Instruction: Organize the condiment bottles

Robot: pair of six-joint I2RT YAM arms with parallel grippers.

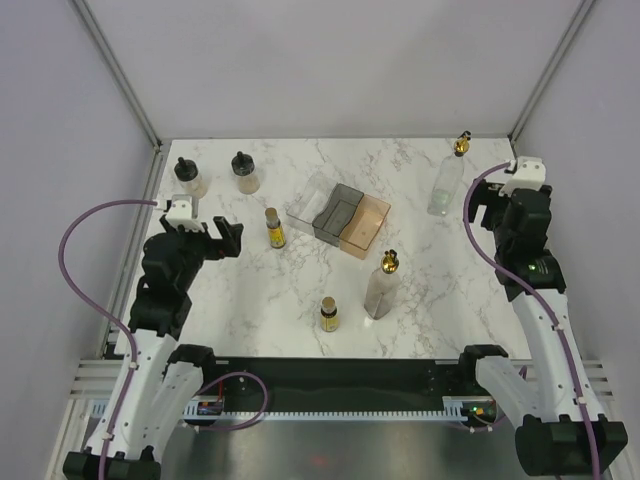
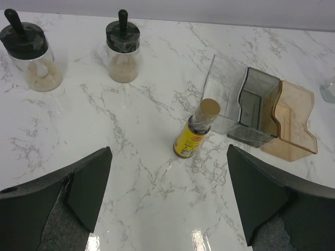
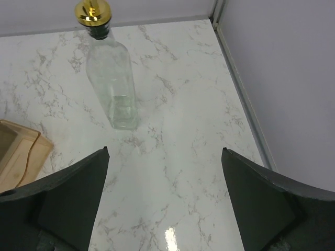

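Note:
Two squat clear black-capped bottles (image 1: 189,179) (image 1: 245,172) stand at the back left; both show in the left wrist view (image 2: 31,59) (image 2: 123,53). One tiny amber yellow-labelled bottle (image 1: 275,229) (image 2: 196,129) stands left of the tray, another (image 1: 328,315) near the front. One tall clear gold-topped bottle (image 1: 382,284) stands front of the tray, the other (image 1: 447,177) (image 3: 111,80) at the back right. My left gripper (image 1: 231,237) (image 2: 166,201) is open and empty, short of the amber bottle. My right gripper (image 1: 492,203) (image 3: 165,201) is open and empty, right of the back tall bottle.
A tray of clear, grey and peach compartments (image 1: 339,214) (image 2: 259,112) lies mid-table; its peach end shows in the right wrist view (image 3: 18,157). The enclosure's right wall (image 3: 282,78) and metal frame rail (image 3: 238,89) run close beside my right gripper.

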